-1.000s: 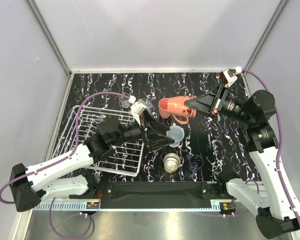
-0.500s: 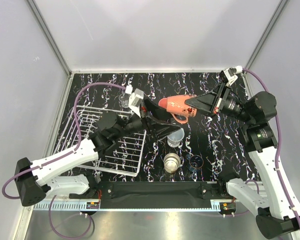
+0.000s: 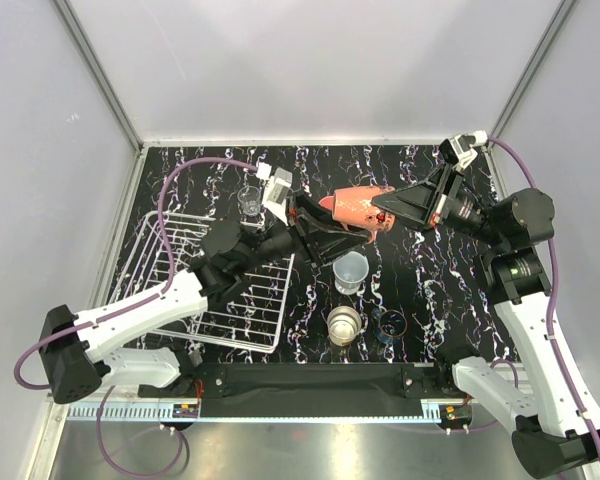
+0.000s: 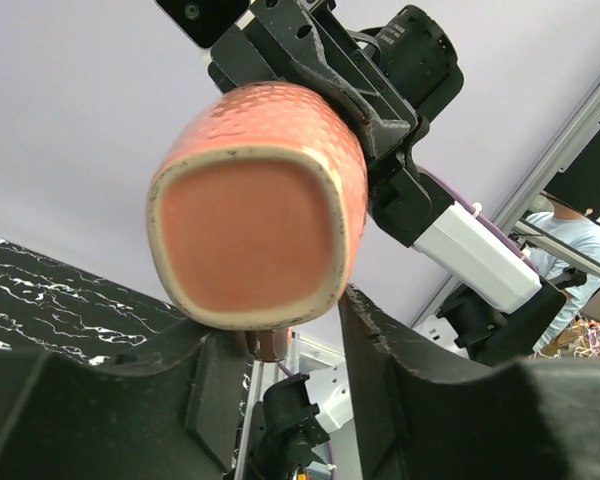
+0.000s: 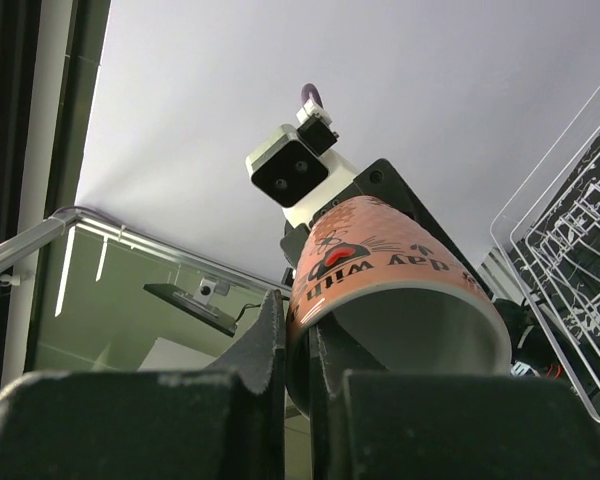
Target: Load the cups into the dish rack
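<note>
The salmon mug (image 3: 355, 207) hangs in the air over the table's middle, lying on its side. My right gripper (image 3: 378, 212) is shut on its rim; in the right wrist view one finger is inside the mug (image 5: 380, 270) and one outside, at the gripper (image 5: 298, 320). My left gripper (image 3: 332, 232) reaches up under the mug's base (image 4: 260, 200). Its jaws stand partly apart (image 4: 280, 320) around the dark handle stub (image 4: 270, 345), with a gap on the right side. The white wire dish rack (image 3: 170, 250) lies at the left, empty.
A pale blue-white mug (image 3: 351, 271) stands below the held mug. Nearer the front are a beige cup (image 3: 345, 324) and a dark blue cup (image 3: 391, 324). A clear glass (image 3: 248, 201) stands behind the rack. The rack's corner (image 5: 570, 250) shows at the right wrist view's edge.
My left gripper has risen from beside the pale mug to under the salmon mug, its jaws narrowing. The right gripper has lifted the mug slightly.
</note>
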Robot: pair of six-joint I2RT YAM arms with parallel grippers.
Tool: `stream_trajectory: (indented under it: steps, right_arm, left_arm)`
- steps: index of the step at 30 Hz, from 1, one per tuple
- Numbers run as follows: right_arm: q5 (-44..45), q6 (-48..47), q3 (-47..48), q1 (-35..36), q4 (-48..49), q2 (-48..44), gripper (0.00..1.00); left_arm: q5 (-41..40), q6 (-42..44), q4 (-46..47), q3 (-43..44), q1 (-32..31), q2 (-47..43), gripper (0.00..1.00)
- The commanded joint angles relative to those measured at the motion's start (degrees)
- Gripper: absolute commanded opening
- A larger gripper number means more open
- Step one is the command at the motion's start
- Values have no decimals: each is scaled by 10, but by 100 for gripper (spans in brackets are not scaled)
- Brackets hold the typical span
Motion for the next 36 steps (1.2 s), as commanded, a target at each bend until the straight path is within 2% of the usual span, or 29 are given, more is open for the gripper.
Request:
stream_trajectory:
  steps: [1, 7, 8, 12, 13, 14, 15, 16, 18, 20, 21, 24, 30, 31, 32, 33, 34, 35, 36]
  right_arm:
    - [-4, 0, 16, -2, 38, -7, 0]
    - [4, -21, 20, -2, 22, -12, 0]
    - [3, -24, 20, -2, 14, -14, 0]
    - [8, -67, 23, -2, -13, -26, 0]
    - [10, -84, 27, -2, -32, -28, 3]
    - [17, -103, 33, -2, -54, -33, 17]
    - [21, -120, 41, -2, -106, -35, 21]
    - [23, -149, 42, -2, -124, -38, 22]
    - [27, -168, 39, -2, -155, -41, 30]
    - [38, -198, 40, -2, -185, -39, 46]
    - [42, -218, 39, -2, -210, -38, 61]
    - [59, -262, 40, -2, -260, -33, 72]
    - [106, -331, 49, -2, -353, -30, 75]
    - [113, -356, 54, -2, -370, -29, 75]
    - [138, -374, 61, -2, -391, -27, 75]
    - [153, -406, 73, -2, -433, -27, 75]
    - [168, -419, 77, -2, -452, -28, 75]
    - [189, -430, 80, -2, -465, -33, 75]
    - [195, -438, 83, -2, -484, -35, 76]
  left_arm:
    - [-15, 1, 39, 41, -6, 6, 37]
    - [-62, 3, 7, 47, -9, 3, 16]
    - [-68, 0, 2, 49, -9, 1, 0]
    - [-108, -11, -26, 55, -9, -7, 0]
    - [-112, -11, -31, 56, -9, -10, 0]
    - [-115, -11, -46, 55, -9, -14, 0]
    - [-118, -10, -56, 56, -9, -18, 0]
    - [-125, -3, -69, 57, -9, -28, 0]
    - [-135, 4, -110, 56, -9, -41, 0]
    - [-158, 15, -155, 51, -8, -67, 0]
    - [-166, 19, -171, 48, -9, -76, 0]
    - [-207, 43, -242, 45, -9, -124, 0]
    - [-328, 87, -442, 70, -7, -204, 0]
    - [-380, 89, -479, 88, -7, -208, 0]
    - [-413, 88, -564, 100, -6, -210, 0]
    - [-447, 86, -610, 114, -4, -205, 0]
    - [-511, 81, -651, 135, -1, -202, 0]
    - [-541, 72, -723, 141, 6, -200, 0]
    - [-562, 65, -750, 145, 15, -200, 0]
